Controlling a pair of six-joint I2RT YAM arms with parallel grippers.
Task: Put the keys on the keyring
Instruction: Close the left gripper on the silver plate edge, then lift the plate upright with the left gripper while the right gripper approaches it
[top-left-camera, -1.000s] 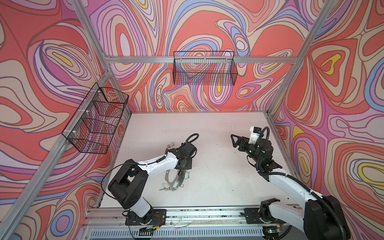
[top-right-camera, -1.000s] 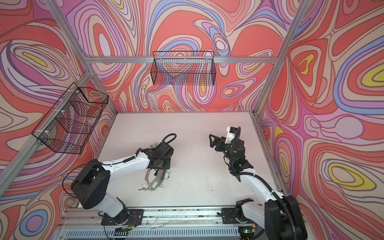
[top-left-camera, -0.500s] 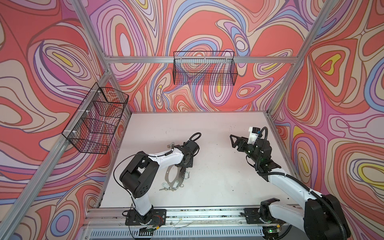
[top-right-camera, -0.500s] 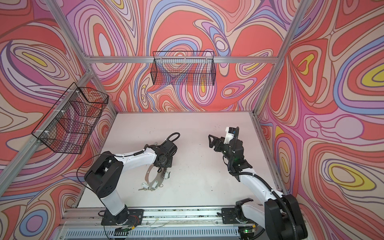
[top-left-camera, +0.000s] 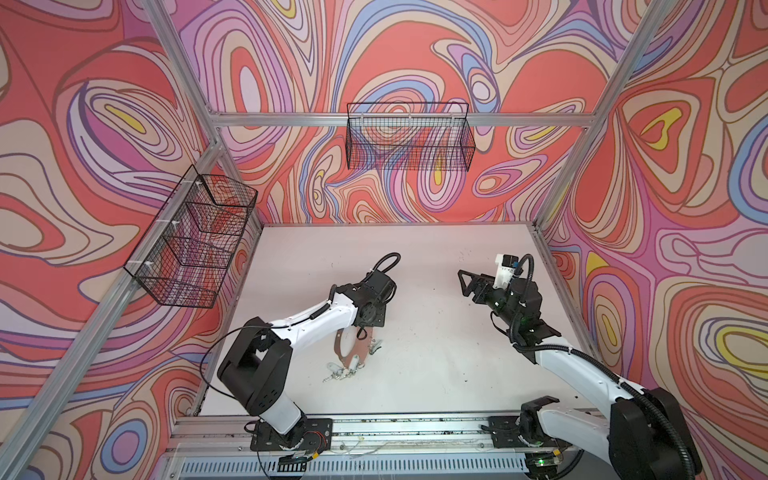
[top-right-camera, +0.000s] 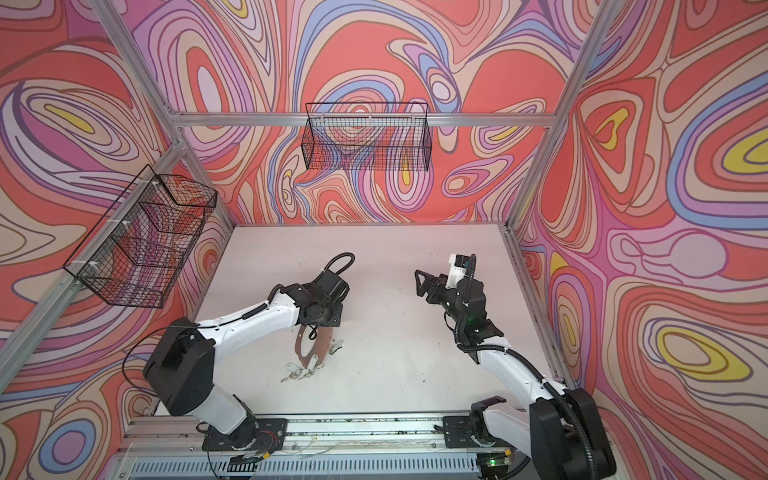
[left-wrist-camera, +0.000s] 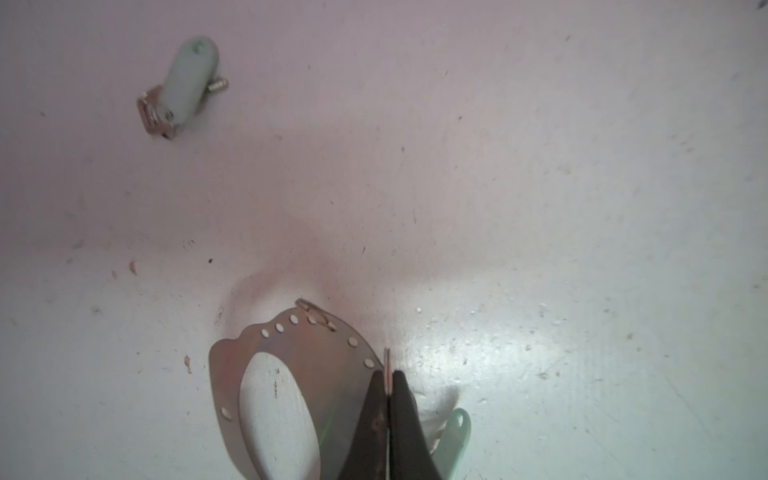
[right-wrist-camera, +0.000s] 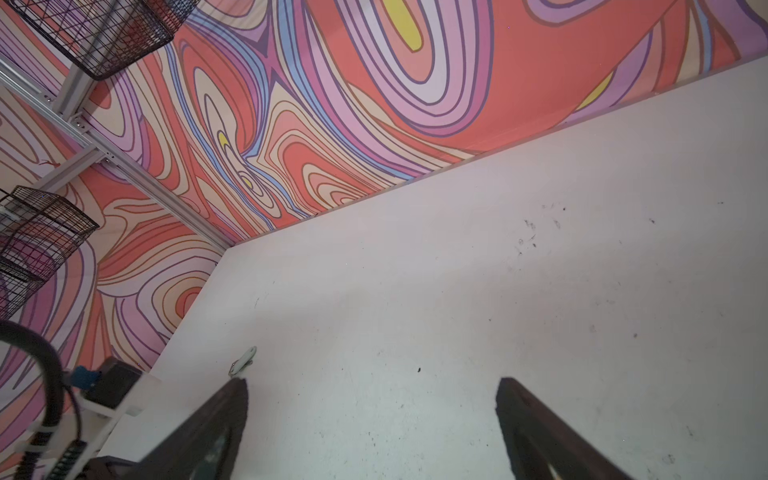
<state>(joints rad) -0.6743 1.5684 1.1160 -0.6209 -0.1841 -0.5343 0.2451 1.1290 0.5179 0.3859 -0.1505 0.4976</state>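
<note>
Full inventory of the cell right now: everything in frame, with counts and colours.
table: one, white, cell floor.
walls: three, swirled red, pink and purple, around the table.
wire baskets: two, black, one on the left wall, one on the back wall.
keyring: one, shiny metal oval band, left-centre of the table.
keys: several, exact count unclear, silvery with pale heads, on the table beside the keyring.
left gripper: one, black, shut on the keyring's rim.
right gripper: one, black, open and empty, above the table's right side.

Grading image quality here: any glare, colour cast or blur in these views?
Left wrist view: glare patch on the table beside the keyring, pink-to-green cast, left tool dark and soft up close. Right wrist view: right tool soft-edged, table sharp. Both top views: even light, keys too small to resolve.
</note>
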